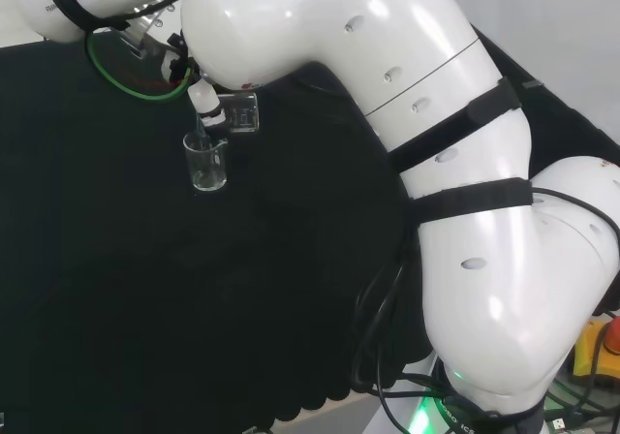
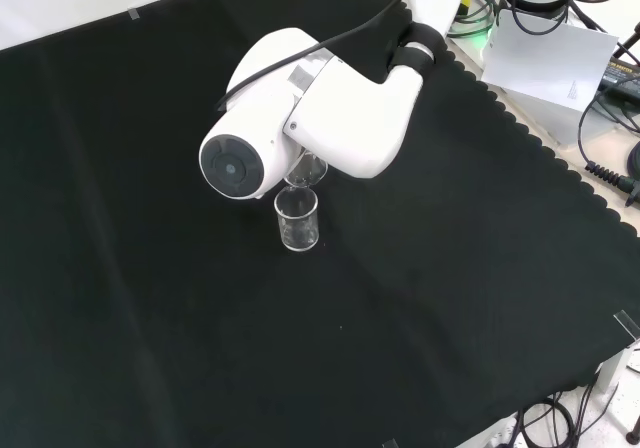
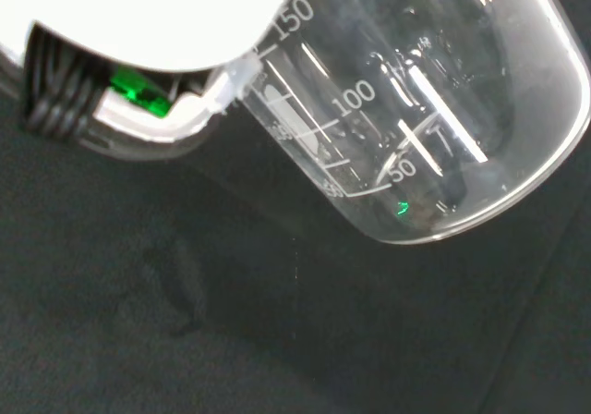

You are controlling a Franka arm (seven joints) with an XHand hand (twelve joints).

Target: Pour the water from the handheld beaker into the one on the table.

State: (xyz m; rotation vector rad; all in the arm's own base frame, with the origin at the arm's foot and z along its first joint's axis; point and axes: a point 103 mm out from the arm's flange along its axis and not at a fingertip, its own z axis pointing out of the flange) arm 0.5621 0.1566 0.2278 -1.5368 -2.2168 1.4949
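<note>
A small clear beaker stands upright on the black cloth; it shows in the front view too. Just above it the handheld beaker lies tipped almost on its side, its mouth over the standing one. My hand is curled round it, mostly hidden behind the arm's white link. In the front view only the rim of the handheld beaker peeks out below that link. The wrist view has the handheld beaker close, with printed marks; a little liquid seems to lie near its lower wall.
A green ring of light shows on the arm's wrist behind the beakers in the head view. The cloth's scalloped edge, papers and cables sit at the front view's right. A yellow box with a red button stands by the arm's base.
</note>
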